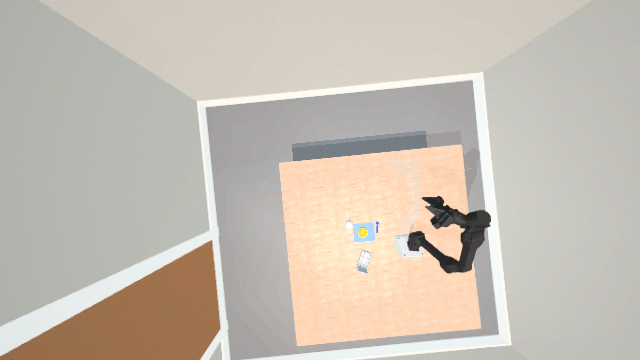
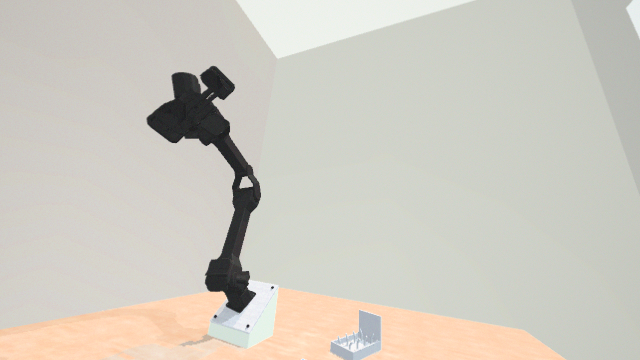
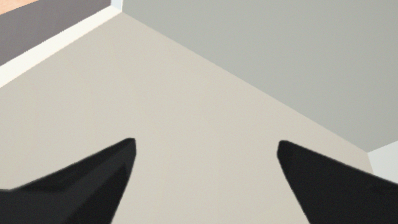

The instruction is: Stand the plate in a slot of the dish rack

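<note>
Pale walls behind — gripper wide open, raised high.

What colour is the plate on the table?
Yellow; the plate sits on a light blue mat. The top view shows it best.

arm raised high, elbow bent; pincer wide open, holding nothing

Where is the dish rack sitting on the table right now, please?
In the top view the dish rack sits near the table's middle, just below the blue mat and left of the arm's white base; the exterior view shows it right of that base.
</note>
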